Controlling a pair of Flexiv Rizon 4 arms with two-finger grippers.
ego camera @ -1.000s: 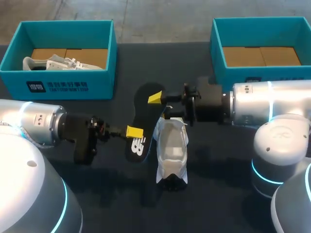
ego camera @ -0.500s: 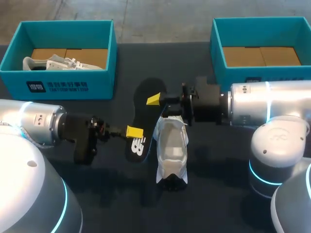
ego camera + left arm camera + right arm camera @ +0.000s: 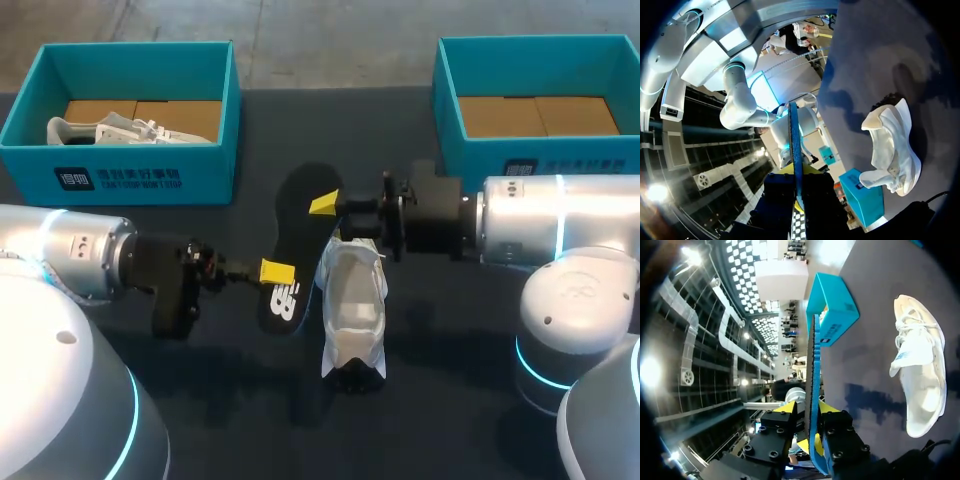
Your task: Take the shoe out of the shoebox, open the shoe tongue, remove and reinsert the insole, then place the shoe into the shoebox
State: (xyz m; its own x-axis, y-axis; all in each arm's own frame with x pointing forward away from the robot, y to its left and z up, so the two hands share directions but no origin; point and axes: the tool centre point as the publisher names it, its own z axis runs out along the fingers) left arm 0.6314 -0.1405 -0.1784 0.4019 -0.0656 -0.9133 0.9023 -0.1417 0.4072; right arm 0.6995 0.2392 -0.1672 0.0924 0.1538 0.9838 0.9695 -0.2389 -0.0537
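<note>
A black insole [image 3: 300, 245] hangs flat well above the table, held at one end. My left gripper [image 3: 277, 272] is shut on its logo end. My right gripper [image 3: 322, 205] is closing on the other end. Beside the insole, a white shoe [image 3: 352, 315] lies on the dark table, tongue opened. In the left wrist view the insole [image 3: 796, 150] runs edge-on out from my left gripper [image 3: 797, 172], with the shoe [image 3: 892, 150] off to one side. In the right wrist view the insole [image 3: 813, 365] sits between the yellow tips of my right gripper [image 3: 807, 407], the shoe [image 3: 920, 370] beside it.
A teal shoebox [image 3: 130, 180] at the back left holds a second white shoe [image 3: 110, 130]. Another teal shoebox [image 3: 540, 150] stands at the back right with only cardboard inside. The left box [image 3: 832, 310] shows ahead of my right gripper.
My right gripper's fingers have narrowed around the insole's end, and the right arm has drawn back slightly to the right. The left arm, insole and shoe have kept still.
</note>
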